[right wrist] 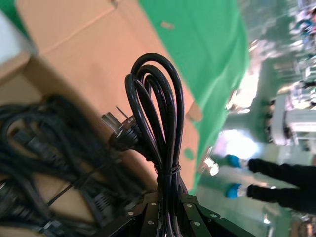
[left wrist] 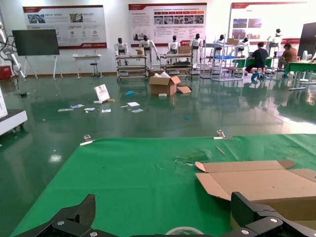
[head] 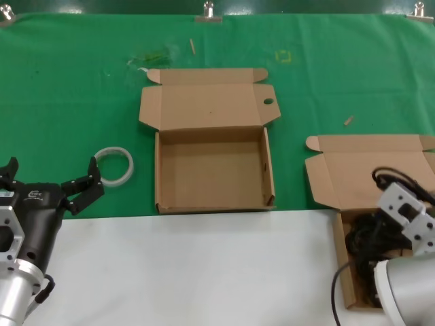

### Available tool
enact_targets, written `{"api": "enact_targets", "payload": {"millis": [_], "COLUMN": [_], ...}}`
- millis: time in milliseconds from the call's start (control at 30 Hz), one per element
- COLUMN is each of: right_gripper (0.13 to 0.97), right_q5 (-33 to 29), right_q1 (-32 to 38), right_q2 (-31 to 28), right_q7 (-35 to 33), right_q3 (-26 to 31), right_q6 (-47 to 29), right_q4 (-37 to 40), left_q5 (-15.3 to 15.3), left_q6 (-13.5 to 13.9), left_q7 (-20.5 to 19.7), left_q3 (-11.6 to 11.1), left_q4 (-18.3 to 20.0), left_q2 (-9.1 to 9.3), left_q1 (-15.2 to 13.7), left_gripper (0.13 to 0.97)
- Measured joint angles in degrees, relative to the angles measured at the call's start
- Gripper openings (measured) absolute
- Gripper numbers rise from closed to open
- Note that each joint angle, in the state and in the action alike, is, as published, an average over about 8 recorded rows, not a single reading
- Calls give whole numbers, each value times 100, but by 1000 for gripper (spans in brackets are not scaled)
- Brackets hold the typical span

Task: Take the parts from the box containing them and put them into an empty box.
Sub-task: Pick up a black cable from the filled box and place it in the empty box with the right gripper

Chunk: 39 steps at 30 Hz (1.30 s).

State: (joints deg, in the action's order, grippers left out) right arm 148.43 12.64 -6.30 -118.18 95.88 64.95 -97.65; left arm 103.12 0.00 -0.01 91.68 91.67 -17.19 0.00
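Note:
The box containing the parts lies open at the right, with black coiled cables inside. My right gripper is over it, shut on one cable bundle lifted above the rest. That bundle's loop and plug stick out past the right gripper. The empty box sits open mid-table, with a small hole in its lid flap. My left gripper stays open at the left, over the cloth's front edge, holding nothing. In the left wrist view it faces out over the cloth, with the empty box's lid off to the right.
A white ring lies on the green cloth between my left gripper and the empty box, and its top edge shows in the left wrist view. White table surface runs along the front. Small scraps lie on the cloth.

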Motion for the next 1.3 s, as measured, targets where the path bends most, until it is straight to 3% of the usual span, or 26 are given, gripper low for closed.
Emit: {"api": "enact_targets", "payload": {"millis": [233, 867, 1300], "right_gripper": [173, 173, 173], "right_q5": [-163, -104, 235], "right_q1": [222, 1529, 2116], "right_q2": [0, -1, -6], "right_q7": [93, 1080, 2117], "right_q3": [479, 2007, 3161], "right_q6": [-30, -1379, -2031], "right_q4": [-75, 2265, 2917], "left_q5": [-1, -2, -2], "left_q6": [0, 0, 0], "left_q7": [-2, -2, -1], "left_q3": [0, 0, 0], "left_q4": [0, 0, 0], "left_q2": [0, 0, 0], "left_q1": [0, 0, 0], "left_gripper": [965, 965, 965]}}
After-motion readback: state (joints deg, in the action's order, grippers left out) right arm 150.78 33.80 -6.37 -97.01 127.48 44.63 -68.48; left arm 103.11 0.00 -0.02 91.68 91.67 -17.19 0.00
